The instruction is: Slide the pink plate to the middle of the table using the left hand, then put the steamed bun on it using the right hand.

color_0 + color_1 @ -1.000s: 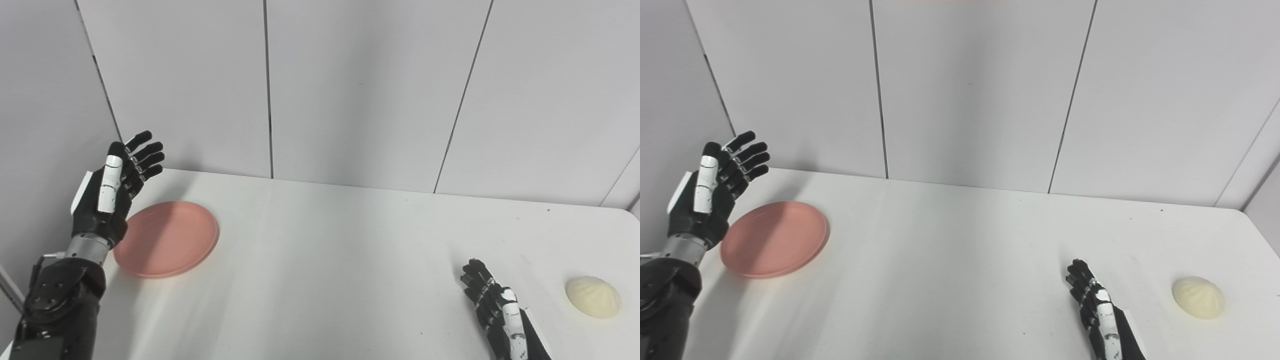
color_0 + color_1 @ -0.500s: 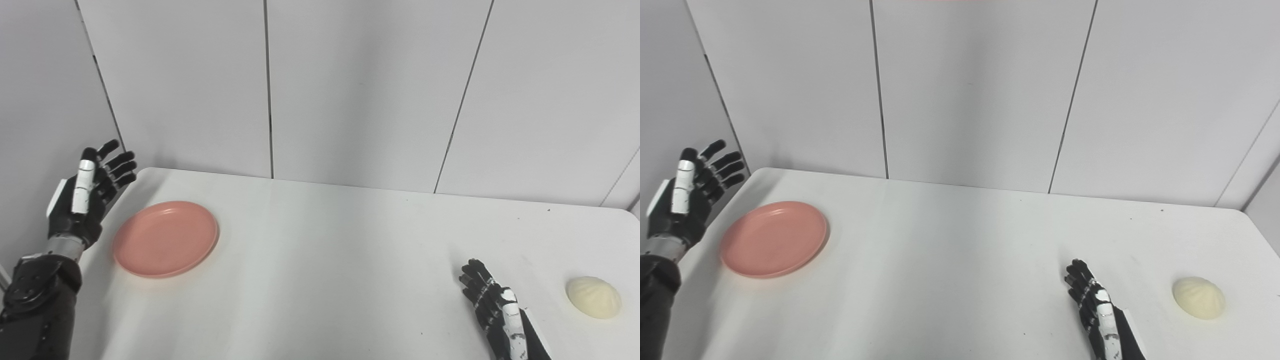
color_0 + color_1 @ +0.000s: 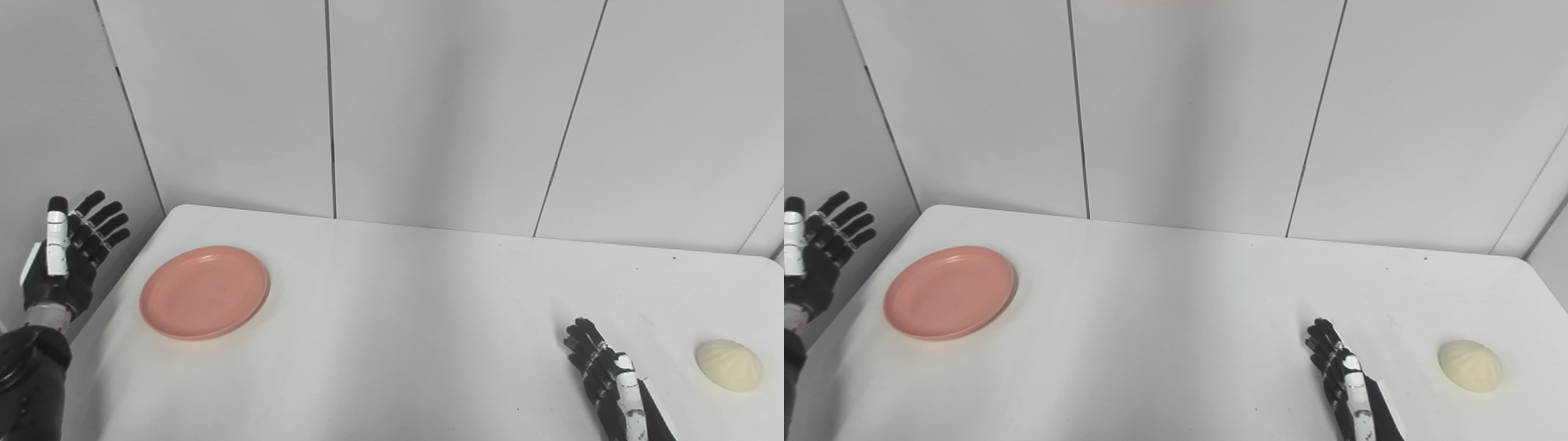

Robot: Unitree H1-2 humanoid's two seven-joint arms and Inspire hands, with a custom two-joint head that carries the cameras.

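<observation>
Left robot hand (image 3: 61, 260) withdrawn off table, spread; pink plate (image 3: 204, 291) flat, round, unmoved.

Left hand (image 3: 61, 260) farther left, off table (image 3: 392, 343)

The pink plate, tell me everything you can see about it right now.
The pink plate is round and shallow, salmon pink with a low raised rim, matte like plastic. It lies flat and upright on the white table, near the left edge and well short of the middle. Nothing is on it and nothing touches it. The left hand hovers open beyond the table's left edge, apart from the plate. The steamed bun lies far off at the right.
</observation>
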